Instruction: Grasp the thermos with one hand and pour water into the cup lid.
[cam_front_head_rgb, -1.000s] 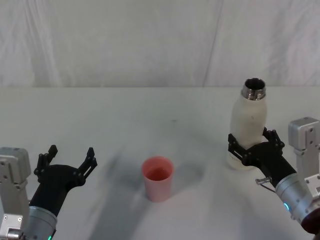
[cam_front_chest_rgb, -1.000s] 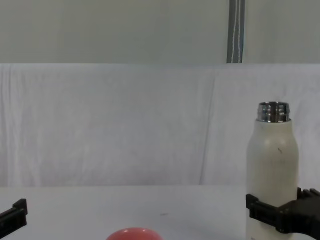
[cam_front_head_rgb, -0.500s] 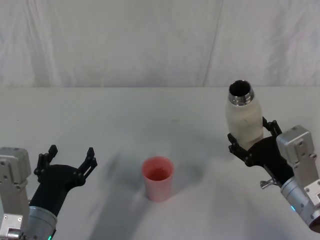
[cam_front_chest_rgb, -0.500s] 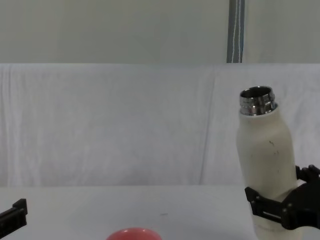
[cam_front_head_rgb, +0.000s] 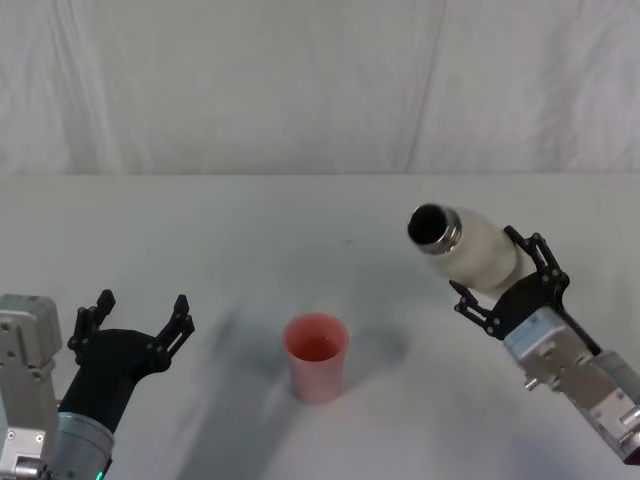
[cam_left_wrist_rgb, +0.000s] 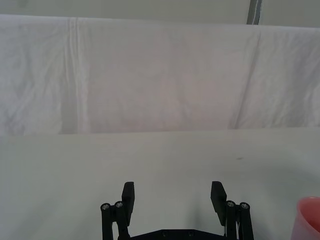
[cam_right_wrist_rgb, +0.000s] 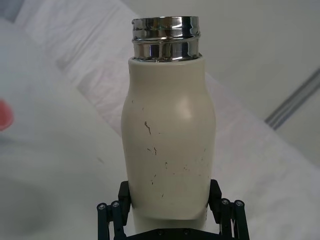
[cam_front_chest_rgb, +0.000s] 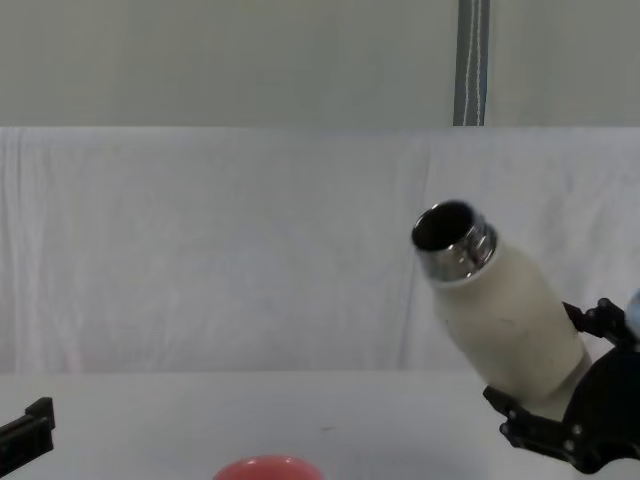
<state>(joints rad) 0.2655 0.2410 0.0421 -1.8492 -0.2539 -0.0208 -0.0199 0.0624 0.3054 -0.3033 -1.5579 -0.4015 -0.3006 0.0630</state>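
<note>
- The black right gripper (cam_front_head_rgb: 505, 300) clamps the cream-white cylindrical steel-necked thermos (cam_front_head_rgb: 468, 244) by its lower body, raised and tilted, mouth toward the small red-pink cup lid (cam_front_head_rgb: 316, 356).
- The black left gripper (cam_front_head_rgb: 135, 322) rests left of the cup lid, fingers spread, holding nothing.

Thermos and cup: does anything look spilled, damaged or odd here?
Nothing is spilled. The thermos is tilted toward the cup in the right claw, as pouring needs, with no water visible. Its body bears small dark scuffs. The left claw waits open.
</note>
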